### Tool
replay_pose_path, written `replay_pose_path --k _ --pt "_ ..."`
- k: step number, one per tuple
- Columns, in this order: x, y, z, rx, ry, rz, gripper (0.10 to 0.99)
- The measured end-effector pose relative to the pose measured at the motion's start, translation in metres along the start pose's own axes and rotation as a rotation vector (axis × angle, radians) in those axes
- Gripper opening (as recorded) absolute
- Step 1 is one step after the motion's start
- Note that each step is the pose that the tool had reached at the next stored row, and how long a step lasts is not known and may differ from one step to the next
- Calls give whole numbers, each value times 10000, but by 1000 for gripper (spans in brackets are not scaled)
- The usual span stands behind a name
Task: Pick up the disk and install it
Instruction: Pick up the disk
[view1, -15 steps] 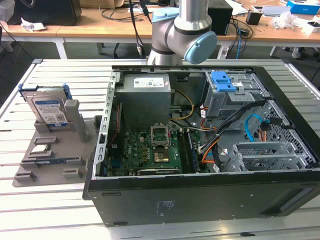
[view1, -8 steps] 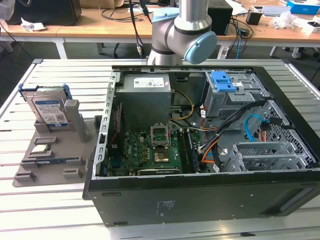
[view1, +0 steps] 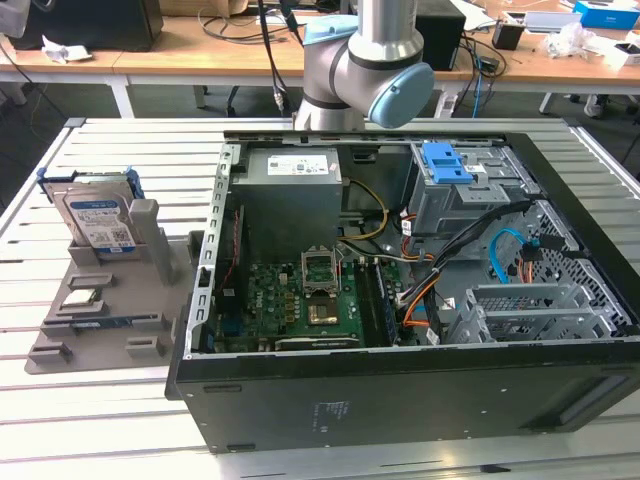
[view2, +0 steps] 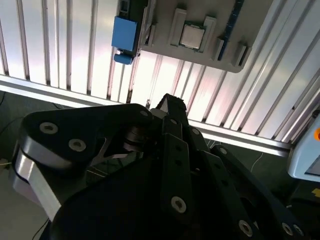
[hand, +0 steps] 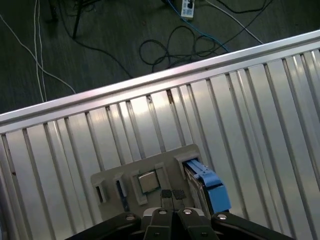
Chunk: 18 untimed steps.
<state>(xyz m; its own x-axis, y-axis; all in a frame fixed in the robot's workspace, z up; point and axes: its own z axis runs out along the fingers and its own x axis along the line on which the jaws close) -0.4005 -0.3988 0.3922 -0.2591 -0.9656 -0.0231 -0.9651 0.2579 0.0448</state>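
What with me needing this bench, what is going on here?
A grey robot arm is to install the silver hard drive in its blue plastic carrier into the open black computer case. The drive stands upright in a grey plastic holder on the slatted metal table, at the exterior view's left of the case. In the first wrist view the pincer is shut, empty, apart from the drive.

Robotics lab: slatted metal bench, opened computer, cable-strewn desks
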Motion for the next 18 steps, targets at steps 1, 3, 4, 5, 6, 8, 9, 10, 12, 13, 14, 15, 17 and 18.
replay_pose_path --k 1,3,4,5,6,8,9,10,12,13,14,15,17,18 --pt "0 0 0 -1 2 -43 106" --pt "0 0 0 -4 7 -171 106" --pt "0 0 0 -5 8 -179 106" --pt "0 0 0 -6 12 -260 106" --pt "0 -1 0 -8 16 -363 106" --pt "0 0 0 -17 33 -729 106" --pt "0 0 0 -21 41 -920 106" --pt "0 0 0 -29 54 -1216 106" --pt "0 0 0 -32 60 -1335 106" --pt "0 0 0 -31 60 -1338 106" --pt "0 0 0 -31 60 -1344 106" --pt "0 0 0 -32 60 -1349 106" --pt "0 0 0 -32 61 -1360 169" --pt "0 0 0 -32 61 -1362 235"
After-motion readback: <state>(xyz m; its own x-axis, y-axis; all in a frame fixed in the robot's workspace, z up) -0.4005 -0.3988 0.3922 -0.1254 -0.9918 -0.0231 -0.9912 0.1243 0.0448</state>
